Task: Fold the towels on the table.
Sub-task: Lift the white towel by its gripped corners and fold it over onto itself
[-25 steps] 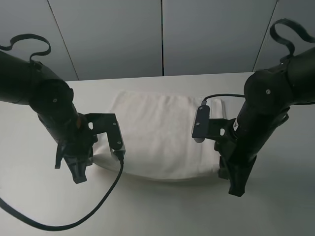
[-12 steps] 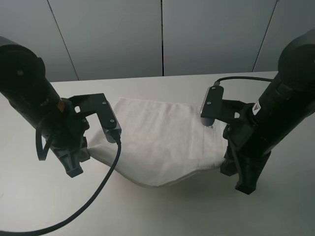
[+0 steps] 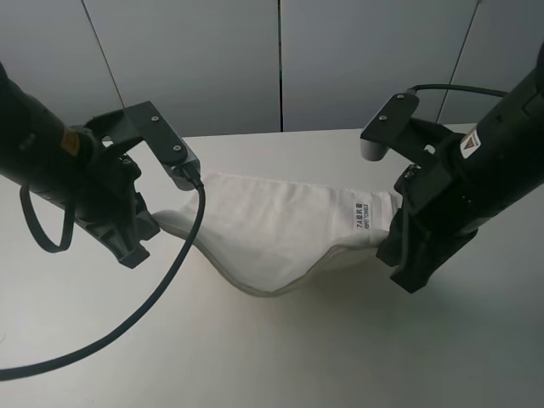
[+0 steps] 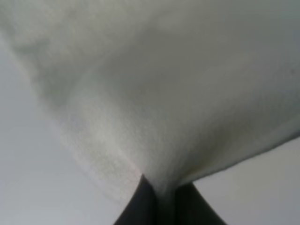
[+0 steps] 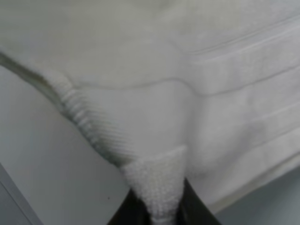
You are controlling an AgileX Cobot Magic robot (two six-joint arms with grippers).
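Observation:
The white terry towel point(image 3: 272, 225) hangs between my two grippers above the white table point(image 3: 280, 348), its near edge lifted and sagging in the middle. A small white label point(image 3: 363, 218) with dark print shows near its right corner. My left gripper point(image 3: 144, 229) is shut on the towel's near left corner, seen pinched in the left wrist view point(image 4: 161, 194). My right gripper point(image 3: 398, 248) is shut on the near right corner, where the border band point(image 5: 225, 75) shows and the corner point(image 5: 159, 187) sits between the fingers.
A black cable point(image 3: 161, 297) loops from the left arm over the table's front left. Grey wall panels point(image 3: 280, 59) stand behind the table's far edge.
Both grippers have risen and moved toward the back, lifting the towel's near edge off the table; the label now shows.

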